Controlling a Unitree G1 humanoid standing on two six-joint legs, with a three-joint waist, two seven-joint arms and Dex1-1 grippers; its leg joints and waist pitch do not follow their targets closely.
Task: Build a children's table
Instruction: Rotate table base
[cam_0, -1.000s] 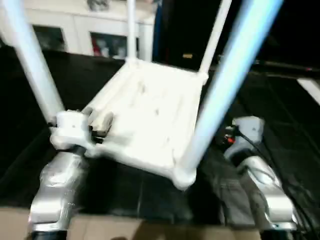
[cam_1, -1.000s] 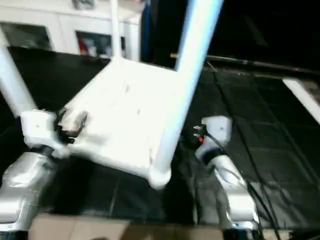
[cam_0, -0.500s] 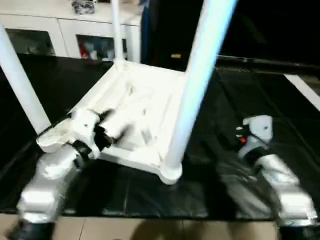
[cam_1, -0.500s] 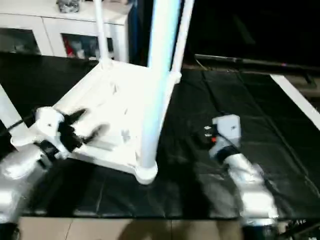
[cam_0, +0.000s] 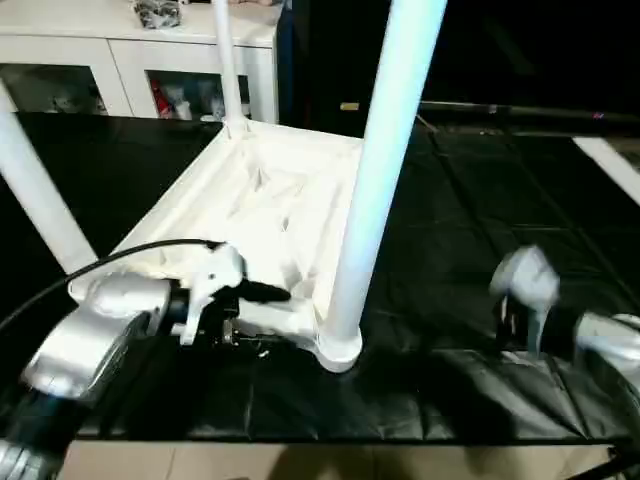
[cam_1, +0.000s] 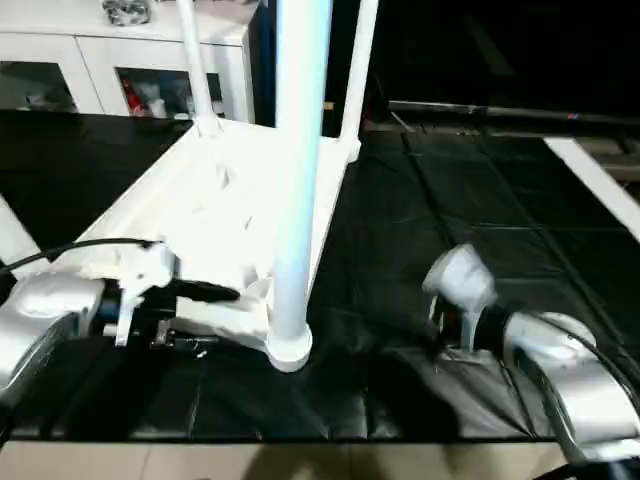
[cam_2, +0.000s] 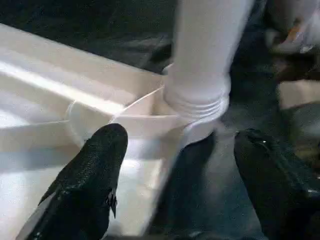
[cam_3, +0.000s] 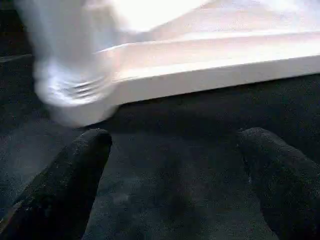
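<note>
The children's table (cam_0: 270, 215) lies upside down on a black mat, its ribbed underside up and its round white legs pointing upward. The nearest leg (cam_0: 385, 150) stands at the near right corner. Along the table's near edge, my left gripper (cam_0: 255, 315) points right toward that leg's base. It is open, one finger (cam_2: 95, 170) over the frame and the other beside the corner socket (cam_2: 197, 107). My right gripper (cam_3: 175, 136) is open too, low over the mat to the right of the table, facing the same corner with nothing between its fingers.
A white glass-door cabinet (cam_0: 120, 70) stands behind the mat at the back left. The black mat (cam_0: 480, 200) stretches to the right of the table. A black cable (cam_0: 100, 265) loops over my left forearm. Pale floor shows at the near edge.
My left gripper has swung from the table's near left corner to point right along the near edge. My right gripper has turned left toward the table corner. The camera has shifted too.
</note>
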